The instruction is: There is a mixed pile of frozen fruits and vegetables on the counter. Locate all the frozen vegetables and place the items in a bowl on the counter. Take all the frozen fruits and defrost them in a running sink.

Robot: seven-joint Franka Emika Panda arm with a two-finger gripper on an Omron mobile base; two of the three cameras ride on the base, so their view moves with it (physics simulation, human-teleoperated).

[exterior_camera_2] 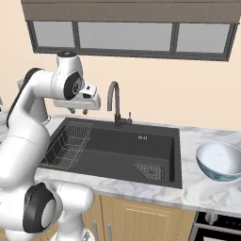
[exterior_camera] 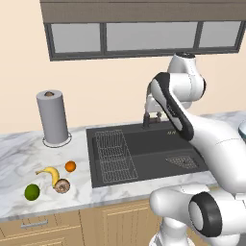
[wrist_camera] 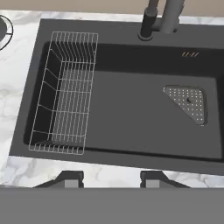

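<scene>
1. The gripper hangs high above the sink, jaws part-open and empty, likely surveying.
2. Banana, orange, green ball and brown lump lie untouched on the counter.
3. The bowl waits on the sink's right side.

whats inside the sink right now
Inside the black sink are a wire rack along one side and a drain grid in a corner. No food in it. The arm covers part of the basin in the left base view.
</scene>
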